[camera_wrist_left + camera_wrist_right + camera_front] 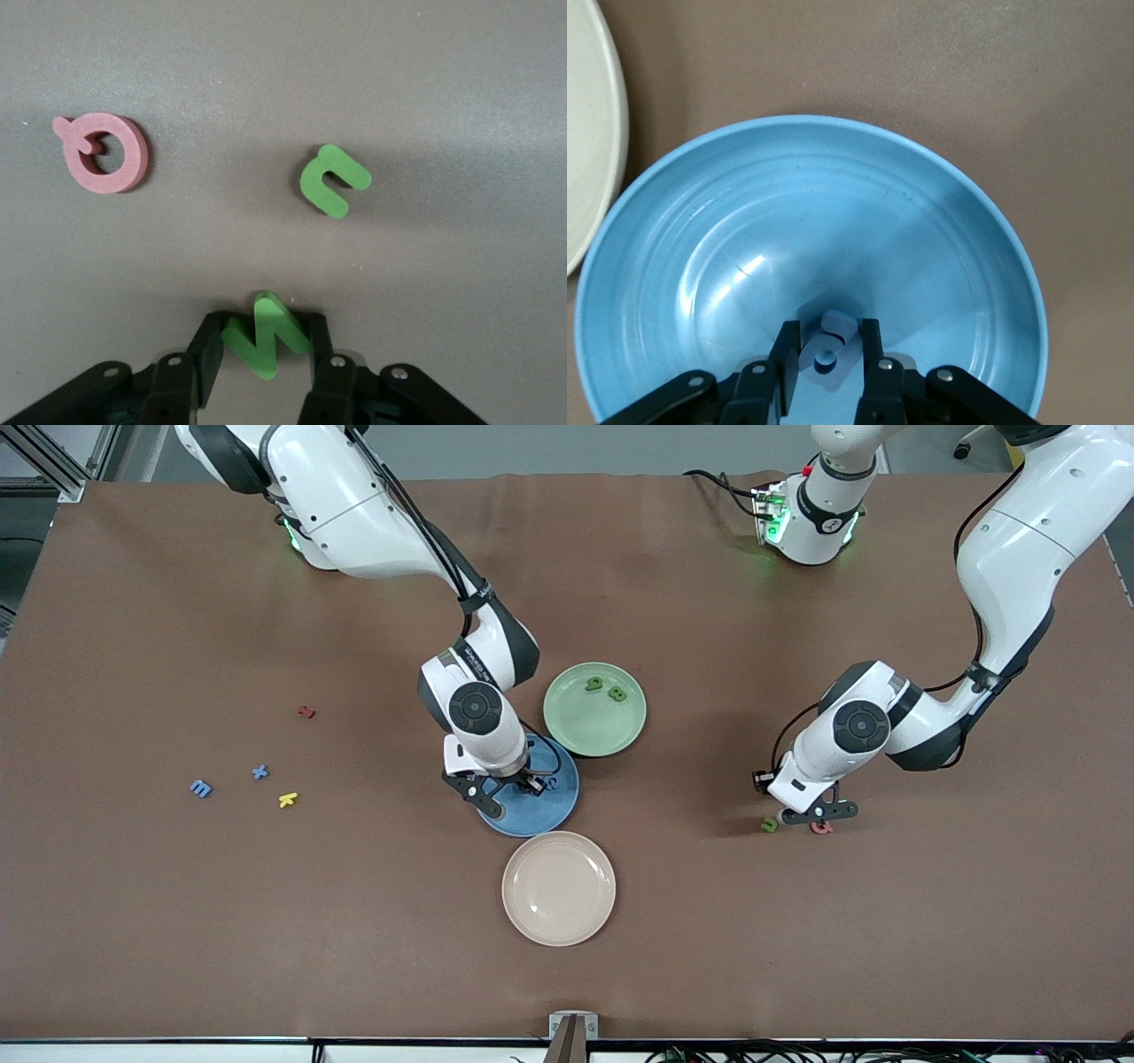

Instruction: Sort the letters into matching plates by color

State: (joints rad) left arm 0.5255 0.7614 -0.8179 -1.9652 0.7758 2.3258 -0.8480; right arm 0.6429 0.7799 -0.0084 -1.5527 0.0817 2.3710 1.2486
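My right gripper [534, 784] is low over the blue plate [509, 819], shut on a blue letter [829, 340]; the plate's bowl [833, 212] fills the right wrist view. My left gripper [800, 817] is low over the table toward the left arm's end, shut on a green zigzag letter [266, 335]. A green letter [769, 825] lies on the table beside it, and it also shows in the left wrist view [332, 180]. The pale green plate [576, 726] holds two green letters [594, 684] [618, 693]. Two blue letters [201, 787] [260, 771] lie toward the right arm's end.
A cream plate [558, 887] sits nearer the front camera than the blue plate, close to it. A pink letter [821, 827] lies by my left gripper and shows in the left wrist view [102, 152]. A dark red letter [306, 711] and a yellow letter [288, 800] lie near the blue ones.
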